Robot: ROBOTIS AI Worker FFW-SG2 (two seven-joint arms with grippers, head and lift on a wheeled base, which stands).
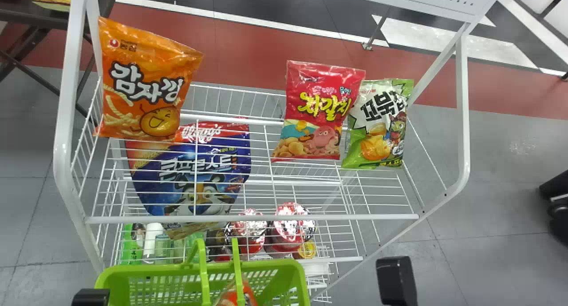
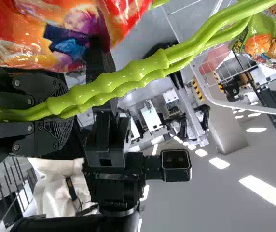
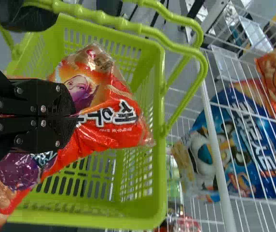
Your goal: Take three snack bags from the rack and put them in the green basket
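Note:
At the head view's bottom left edge is a black part of my left gripper [image 1: 91,297]; in the left wrist view the left gripper [image 2: 56,108] is shut on the green handles [image 2: 114,82] of the basket. A black part of my right gripper [image 1: 396,279] shows right of the green basket [image 1: 202,267]. In the right wrist view the right gripper [image 3: 75,116] is shut on a red-orange snack bag [image 3: 114,128] at the opening of the basket [image 3: 159,145]. Orange [image 1: 146,84], red [image 1: 319,110] and green-white snack bags [image 1: 379,124] stand on the rack [image 1: 253,217].
A blue cereal bag [image 1: 191,172] leans behind the rack's front wires. Lower down are red-lidded cups [image 1: 288,228] and green bottles [image 1: 132,244]. White posts [image 1: 64,141] frame the rack, and a dark table [image 1: 26,15] stands at the back left.

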